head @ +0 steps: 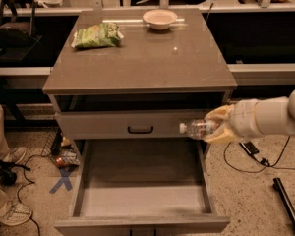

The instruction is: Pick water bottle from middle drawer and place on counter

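The water bottle (pixel 197 128) is clear with a white cap pointing left and lies sideways in my gripper (pixel 217 125). The gripper is shut on it at the right side of the cabinet, above the right wall of the open middle drawer (pixel 142 200) and level with the shallow drawer front. The drawer is pulled out and its grey floor is bare. The counter (pixel 147 63) is the glossy grey-brown top above, higher than the bottle.
A green snack bag (pixel 97 35) lies at the counter's back left and a white bowl (pixel 160 18) at its back middle. A shallow drawer front with a black handle (pixel 140 130) sits above the open drawer. Cables and a person's legs (pixel 2 146) are on the floor left.
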Controlling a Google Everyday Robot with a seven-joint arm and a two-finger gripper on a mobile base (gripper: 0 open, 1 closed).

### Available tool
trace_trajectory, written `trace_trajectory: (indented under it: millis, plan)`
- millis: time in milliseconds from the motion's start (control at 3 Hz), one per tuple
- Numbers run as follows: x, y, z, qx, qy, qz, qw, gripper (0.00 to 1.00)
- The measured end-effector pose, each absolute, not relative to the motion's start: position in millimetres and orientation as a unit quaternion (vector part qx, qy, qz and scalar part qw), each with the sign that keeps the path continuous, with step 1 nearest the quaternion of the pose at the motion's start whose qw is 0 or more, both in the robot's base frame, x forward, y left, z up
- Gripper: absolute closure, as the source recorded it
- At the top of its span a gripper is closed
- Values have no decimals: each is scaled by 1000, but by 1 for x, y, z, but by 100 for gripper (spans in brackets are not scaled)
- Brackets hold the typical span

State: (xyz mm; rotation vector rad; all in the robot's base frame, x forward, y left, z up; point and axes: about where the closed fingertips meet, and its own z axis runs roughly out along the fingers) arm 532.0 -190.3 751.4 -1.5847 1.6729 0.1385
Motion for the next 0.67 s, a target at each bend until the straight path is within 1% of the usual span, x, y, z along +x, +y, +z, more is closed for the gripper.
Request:
trace_trajectory:
  millis: [333, 667]
  plan:
    - [534, -199, 802, -644, 643, 34, 412, 100]
    - [536, -201, 807, -644, 642, 35, 416, 100]
